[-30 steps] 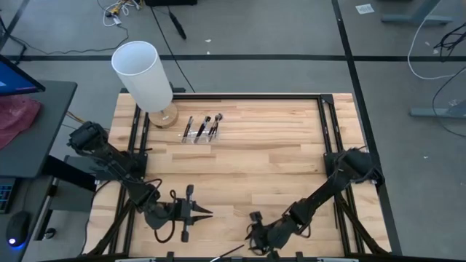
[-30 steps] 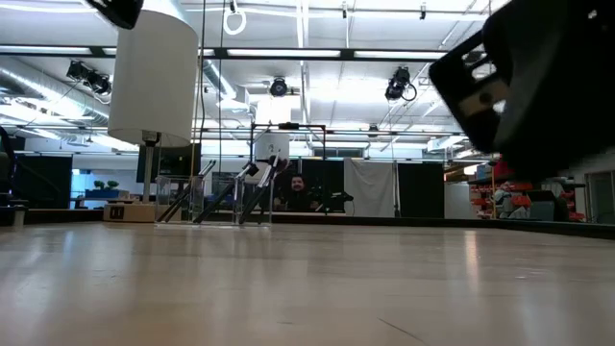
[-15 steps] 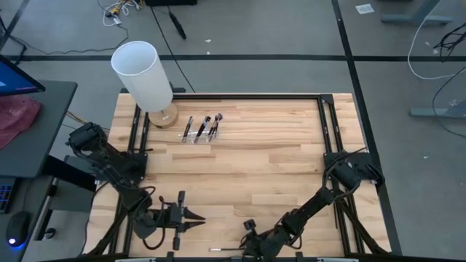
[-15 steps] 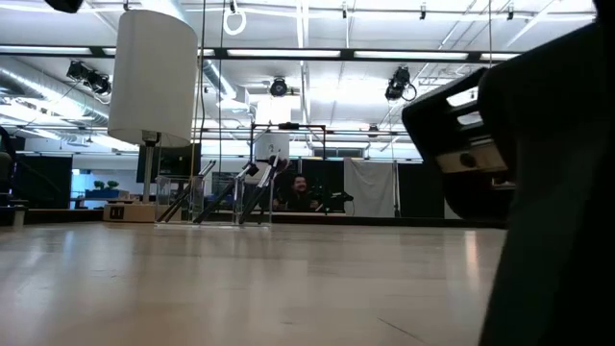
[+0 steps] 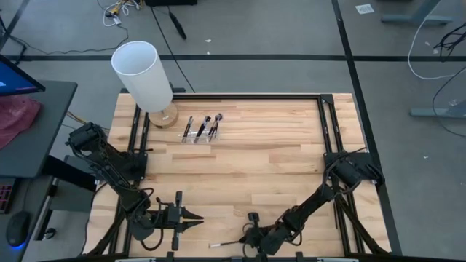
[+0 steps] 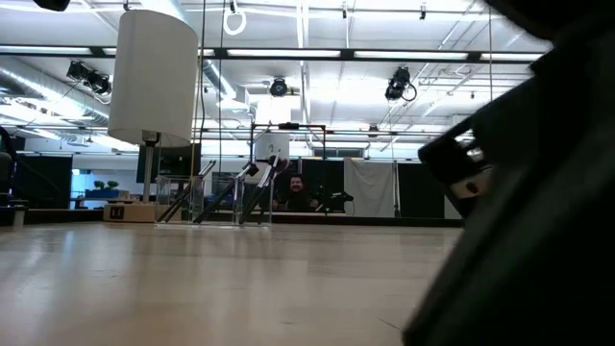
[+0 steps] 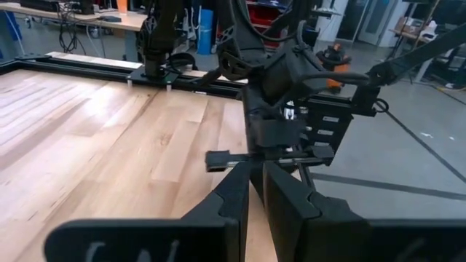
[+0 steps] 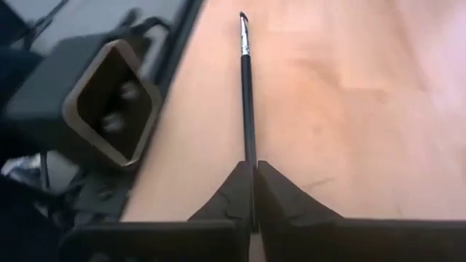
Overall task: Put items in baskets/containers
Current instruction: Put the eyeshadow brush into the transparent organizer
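No text, label, brand, number or sign can be read in any view; the wooden base under the white cylinder in the low view bears a dark mark, too small to make out.

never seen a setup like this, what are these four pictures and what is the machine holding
It is a robot with two dark arms at a wooden table, each ending in a two-fingered pincer. One picture looks straight down, one looks level across the tabletop, and two come from cameras on the wrists.

At the near edge, the right gripper has its jaws shut on a thin makeup brush; the right wrist view shows it sticking out ahead over the wood. The left gripper waits beside it, jaws nearly together, holding nothing.

At the far side stands a clear holder with several brushes leaning in it, next to a tall white cylinder on a round wooden base.
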